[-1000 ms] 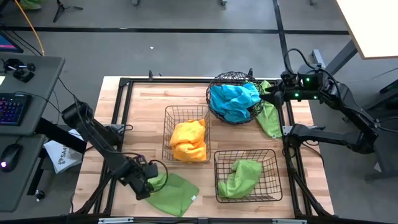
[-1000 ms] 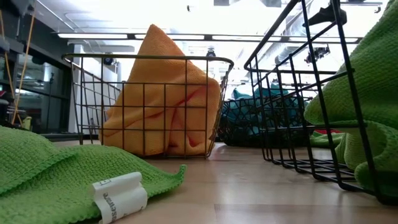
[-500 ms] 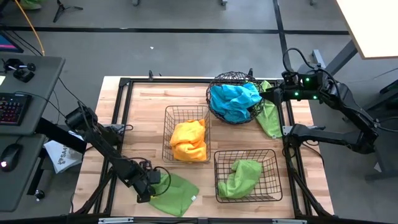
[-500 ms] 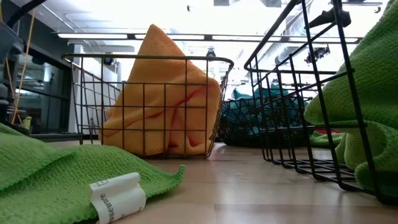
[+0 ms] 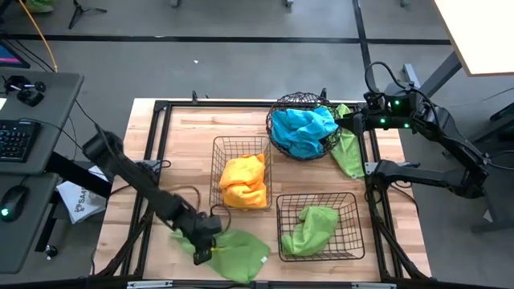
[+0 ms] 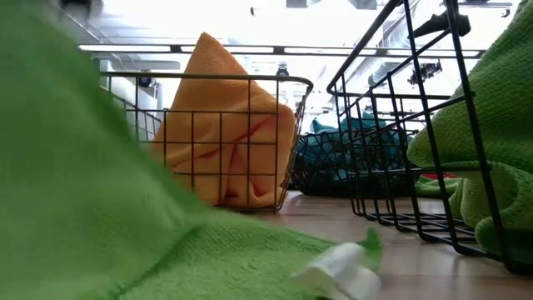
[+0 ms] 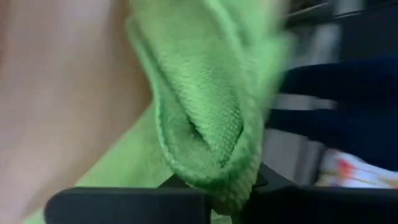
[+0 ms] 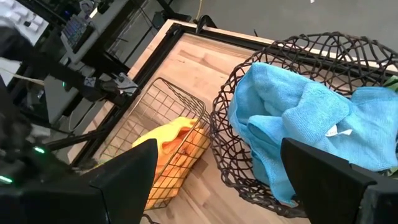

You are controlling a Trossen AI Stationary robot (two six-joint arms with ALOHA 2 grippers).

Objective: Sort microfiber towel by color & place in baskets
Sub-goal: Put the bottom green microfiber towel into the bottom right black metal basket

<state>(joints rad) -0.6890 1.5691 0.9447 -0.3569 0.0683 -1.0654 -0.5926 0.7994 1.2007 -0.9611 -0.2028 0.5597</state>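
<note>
A green towel [image 5: 239, 254] lies at the table's near edge, and my left gripper [image 5: 202, 238] is shut on its left part. In the low view this green towel [image 6: 92, 192] rises high at the left; its white label [image 6: 340, 271] lies on the wood. One rectangular basket [image 5: 241, 172] holds an orange towel, another [image 5: 317, 227] holds a green towel, and the round basket [image 5: 303, 127] holds a blue towel. My right gripper [image 5: 348, 124] stands open just right of the round basket. Another green towel [image 5: 347, 154] lies beside it. My left gripper pinches a bunched fold of the green towel [image 7: 214, 177] between its two fingers, near the towel's left edge. The fingers slant down from the table's left side. The held part is raised, while the rest of the towel [image 5: 249, 257] lies slack on the table.
A black frame [image 5: 161, 108] runs around the wooden table top. Bare wood lies between the left frame rail and the orange towel's basket. Off the table's left stands a desk with a keyboard [image 5: 14, 140] and a mouse.
My left gripper has shut on the green towel's left part and gone toward the table's right edge. The towel has slid right along the table with it, and its held part has risen and bunched up, while its right part has stayed on the wood.
</note>
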